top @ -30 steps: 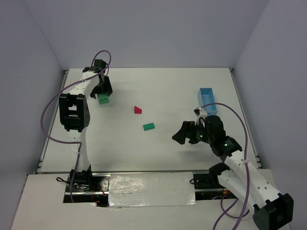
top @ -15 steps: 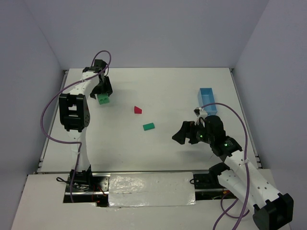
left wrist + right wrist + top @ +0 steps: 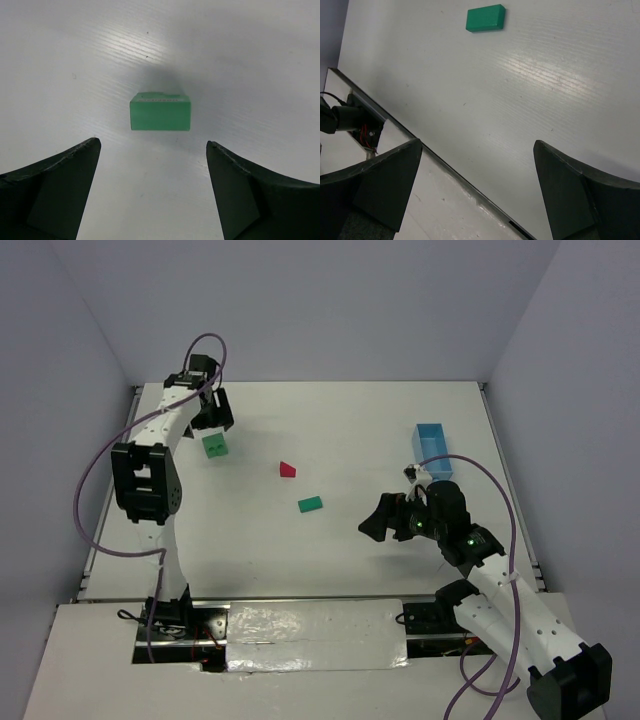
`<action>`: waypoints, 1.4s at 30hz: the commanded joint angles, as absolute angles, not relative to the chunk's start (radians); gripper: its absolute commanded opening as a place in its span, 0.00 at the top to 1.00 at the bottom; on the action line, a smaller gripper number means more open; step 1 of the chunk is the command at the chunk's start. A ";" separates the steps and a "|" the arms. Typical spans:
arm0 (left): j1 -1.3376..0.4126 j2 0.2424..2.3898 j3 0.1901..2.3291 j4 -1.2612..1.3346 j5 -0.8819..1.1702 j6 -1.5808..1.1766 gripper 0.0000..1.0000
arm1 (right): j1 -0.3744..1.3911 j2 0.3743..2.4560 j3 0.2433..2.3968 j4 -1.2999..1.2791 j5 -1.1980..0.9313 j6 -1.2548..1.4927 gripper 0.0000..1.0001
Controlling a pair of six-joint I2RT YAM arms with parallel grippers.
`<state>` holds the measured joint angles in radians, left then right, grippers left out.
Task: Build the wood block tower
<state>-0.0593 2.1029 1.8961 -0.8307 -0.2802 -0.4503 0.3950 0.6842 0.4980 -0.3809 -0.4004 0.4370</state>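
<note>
At far left of the white table [image 3: 350, 420], green cube block [image 3: 214, 446] lying free, apart from the left gripper [image 3: 214, 420] just behind it, jaws spread wide and empty. Near the middle, red triangular block [image 3: 288, 469] and flat green block [image 3: 310, 504], close together, not touching. At right, right gripper [image 3: 375, 525] also spread wide, holding nothing; light-blue tray [image 3: 433, 450] beyond.

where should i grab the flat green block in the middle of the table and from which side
Take the flat green block from straight above, probably, jaws across its narrow width on the two long side faces. It lies flat on the table, low and oblong, nothing near it, so those parallel faces are free.
</note>
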 commanded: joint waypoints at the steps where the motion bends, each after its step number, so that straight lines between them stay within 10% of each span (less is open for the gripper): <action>1: -0.116 1.918 1.907 -0.834 -0.342 -0.482 0.01 | 0.400 0.676 0.497 -0.344 -0.403 0.428 0.00; 17: -0.737 1.787 1.522 -0.749 -0.486 -0.904 0.00 | 0.396 0.543 0.509 -0.384 -0.219 0.465 0.00; 42: -0.808 2.083 1.588 -0.733 -0.440 -0.994 0.02 | 0.397 0.572 0.497 -0.360 -0.298 0.453 0.00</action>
